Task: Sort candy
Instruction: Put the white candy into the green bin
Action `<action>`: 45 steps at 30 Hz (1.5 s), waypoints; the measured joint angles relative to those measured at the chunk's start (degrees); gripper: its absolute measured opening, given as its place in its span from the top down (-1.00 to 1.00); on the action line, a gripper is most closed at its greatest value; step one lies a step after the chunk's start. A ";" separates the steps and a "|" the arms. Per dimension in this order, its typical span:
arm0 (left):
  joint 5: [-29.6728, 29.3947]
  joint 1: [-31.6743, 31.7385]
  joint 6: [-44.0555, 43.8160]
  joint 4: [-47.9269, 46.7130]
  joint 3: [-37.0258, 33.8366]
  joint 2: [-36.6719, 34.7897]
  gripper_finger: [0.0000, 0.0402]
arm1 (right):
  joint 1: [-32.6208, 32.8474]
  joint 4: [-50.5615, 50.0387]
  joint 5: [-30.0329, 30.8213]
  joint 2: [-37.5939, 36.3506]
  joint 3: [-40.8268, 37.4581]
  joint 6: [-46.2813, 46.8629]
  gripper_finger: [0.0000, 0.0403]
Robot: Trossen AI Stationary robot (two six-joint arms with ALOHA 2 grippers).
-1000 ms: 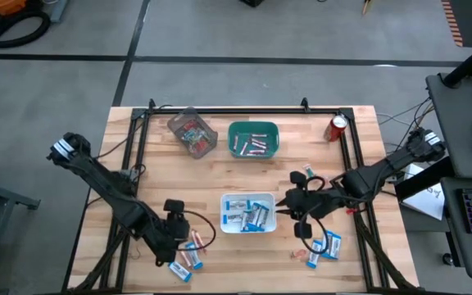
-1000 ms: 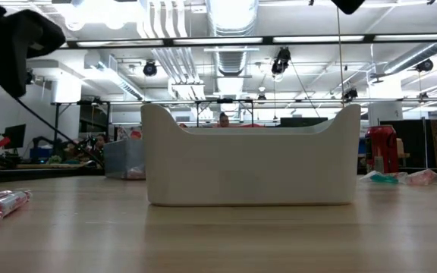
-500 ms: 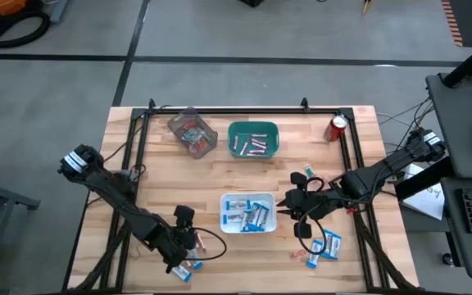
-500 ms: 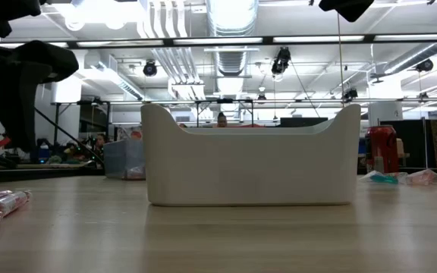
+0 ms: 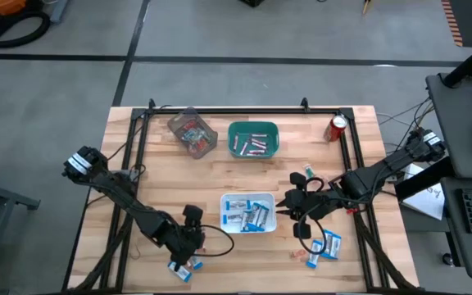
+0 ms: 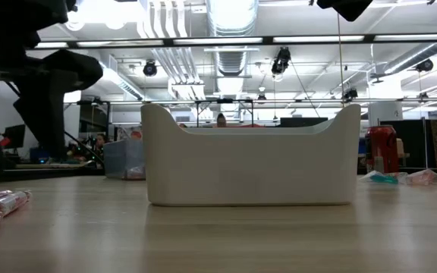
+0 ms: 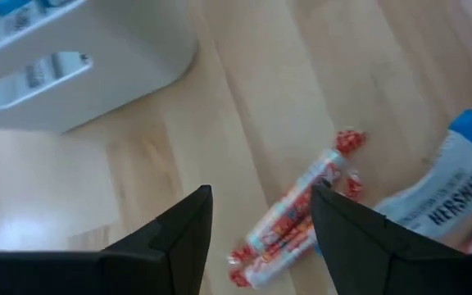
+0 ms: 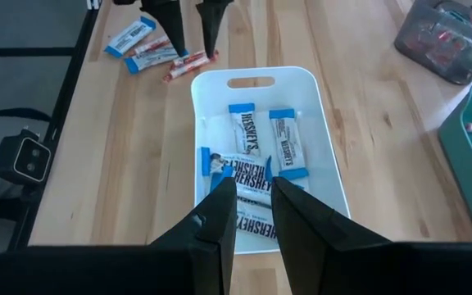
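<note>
Left gripper (image 5: 188, 256) low over the near edge of the table (image 5: 162, 176), just left of the white bin (image 5: 248, 195). Fingers (image 7: 170, 238) part open, nothing pinched between them. Directly under the gap: a couple of slim pinkish-white sticks (image 7: 289, 215) with red twisted ends, lying side by side on the wood. Beside those, a blue-and-white Hershey's packet (image 7: 449, 195), touching or nearly touching the sticks. Corner of the white bin up close in the left wrist view too, a little apart from the sticks.

Right gripper (image 5: 290, 205) hanging at the right side of the white bin, aimed across it. Honestly can't tell if that one is pinching anything or just hovering.

Candy kinda everywhere:
- blue-and-white packets (image 8: 252, 147) piled in the white bin
- pinkish sticks (image 5: 255, 146) in the green bin (image 5: 253, 124) at the far side
- red-orange pieces (image 5: 192, 132) in the clear tub (image 5: 206, 148) left of the green one
- loose pile (image 5: 324, 246) near the right front corner, plus a stray piece (image 5: 306, 174) behind the right gripper

Red can (image 5: 337, 127) off at the far right, well apart from it all.
</note>
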 joint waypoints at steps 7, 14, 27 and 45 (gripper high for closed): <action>3.36 0.56 -0.07 2.63 -1.55 0.55 0.06 | 0.00 -0.01 0.01 0.00 0.00 0.00 0.64; 4.16 1.31 -0.04 9.82 -4.77 0.96 0.06 | 0.00 -0.02 0.01 0.02 0.00 -0.02 0.64; 6.88 3.03 0.54 15.93 -9.09 0.95 0.26 | 0.00 0.00 0.02 0.02 0.00 1.47 0.64; 4.01 3.19 4.09 12.01 -9.22 -3.32 0.95 | 0.00 4.84 1.86 0.17 -1.77 -1.38 0.64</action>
